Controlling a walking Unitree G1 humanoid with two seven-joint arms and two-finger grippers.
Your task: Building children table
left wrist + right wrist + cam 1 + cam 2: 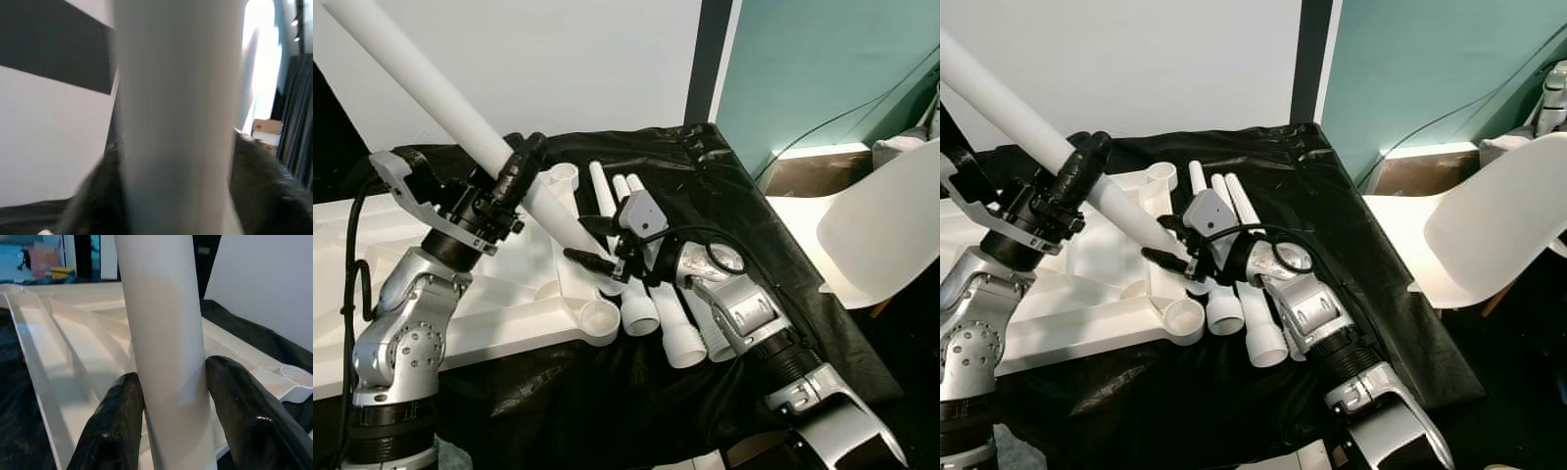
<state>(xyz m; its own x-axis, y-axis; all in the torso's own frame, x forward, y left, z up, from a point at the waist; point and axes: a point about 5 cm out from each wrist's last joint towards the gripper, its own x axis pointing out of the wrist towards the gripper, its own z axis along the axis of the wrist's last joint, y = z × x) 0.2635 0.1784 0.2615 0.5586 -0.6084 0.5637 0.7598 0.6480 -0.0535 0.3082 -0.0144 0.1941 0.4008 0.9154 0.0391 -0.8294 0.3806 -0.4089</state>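
Your left end effector (514,171) is clamped around the long white plastic table leg (431,93), which slants from upper left down toward the upturned white plastic tabletop (460,294) lying on the black-sheeted surface (724,196). Further right, your right end effector (597,245) grips the same leg near its lower end, just above the round corner socket (599,318). With both holding one rigid tube, any mismatch between the arms could twist the leg out of a grip or lever the tabletop off its place. If the lower end meets the socket at this tilt, it may jam or skid off the rim. The spare white legs (656,313) lie just beside the socket and could be knocked. The head views show the whole slant and both arms; the right wrist view shows the two black fingers (115,426) pressed on the tube, with the tabletop's ribs behind.
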